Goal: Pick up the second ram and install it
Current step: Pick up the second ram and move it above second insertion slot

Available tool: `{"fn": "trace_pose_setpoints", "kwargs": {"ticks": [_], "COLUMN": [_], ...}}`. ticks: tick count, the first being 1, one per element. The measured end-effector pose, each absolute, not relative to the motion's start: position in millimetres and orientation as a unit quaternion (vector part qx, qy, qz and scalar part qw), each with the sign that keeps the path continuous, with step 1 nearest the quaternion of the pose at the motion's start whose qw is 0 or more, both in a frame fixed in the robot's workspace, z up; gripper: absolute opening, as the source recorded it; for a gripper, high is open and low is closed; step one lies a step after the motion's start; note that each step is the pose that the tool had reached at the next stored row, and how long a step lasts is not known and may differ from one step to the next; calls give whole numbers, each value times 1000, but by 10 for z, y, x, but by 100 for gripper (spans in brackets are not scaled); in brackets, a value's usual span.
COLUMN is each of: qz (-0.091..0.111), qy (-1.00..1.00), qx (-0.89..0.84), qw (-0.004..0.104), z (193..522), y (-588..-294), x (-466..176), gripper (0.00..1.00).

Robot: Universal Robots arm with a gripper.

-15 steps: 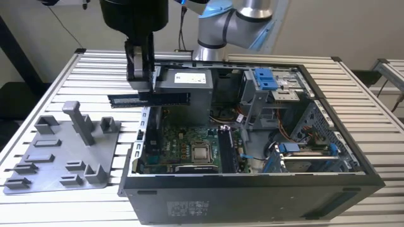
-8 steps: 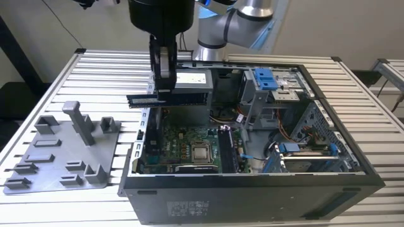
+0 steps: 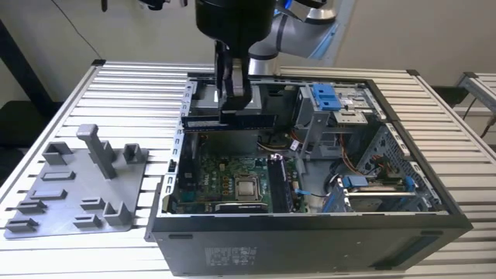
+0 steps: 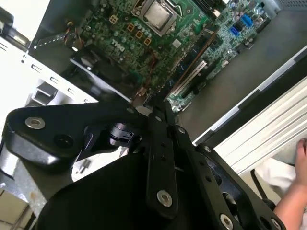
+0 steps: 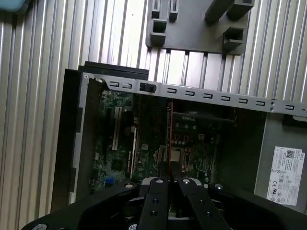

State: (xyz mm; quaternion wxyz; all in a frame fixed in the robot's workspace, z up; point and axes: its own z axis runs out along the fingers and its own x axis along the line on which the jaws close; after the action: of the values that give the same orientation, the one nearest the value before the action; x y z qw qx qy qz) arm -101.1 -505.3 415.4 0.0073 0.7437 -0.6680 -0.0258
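Second ram [image 3: 259, 121]: long, thin, dark stick. Held level in the air, clear of the board, over the far end of the open computer case [image 3: 326, 244]. Both ends free to either side of the grip.

Claw [image 3: 234, 110]: black, two-fingered, pointing straight down, clamped shut on the second ram near its middle. In both wrist views, fingers drawn together to a narrow tip [image 4: 156, 112] [image 5: 168, 175] above the case interior.

Motherboard [image 3: 225, 174]: green, flat on the case floor below the held stick; seen also in both wrist views [image 4: 124, 43] [image 5: 120, 158].

Processor chip [image 3: 248, 187]: square, silver, seated near the middle of the motherboard; also in the second wrist view [image 4: 158, 14].

Long dark module [image 3: 279, 183]: standing on edge in the motherboard, just beside the processor chip on the exterior view's right.

Blue brackets [image 3: 326, 96]: in the far corner of the case, on the exterior view's right.

Fixture tray [image 3: 78, 192]: grey plastic, with upright posts, lying beside the case on the exterior view's left, apart from the claw; also in the first wrist view [image 5: 192, 28].

Surface [image 3: 139, 87]: ribbed metal slats, carrying case and fixture tray.

Person's arm [image 4: 291, 203]: at the edge of the second wrist view, beyond the case wall.
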Motion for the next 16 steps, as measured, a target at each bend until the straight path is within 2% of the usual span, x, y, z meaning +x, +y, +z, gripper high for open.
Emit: {"fn": "trace_pose_setpoints", "kwargs": {"ticks": [16], "qz": [-29], "qy": [-668], "qx": [743], "qw": [11], "z": [4154], "y": [-5053], "x": [-451], "gripper": [13]}}
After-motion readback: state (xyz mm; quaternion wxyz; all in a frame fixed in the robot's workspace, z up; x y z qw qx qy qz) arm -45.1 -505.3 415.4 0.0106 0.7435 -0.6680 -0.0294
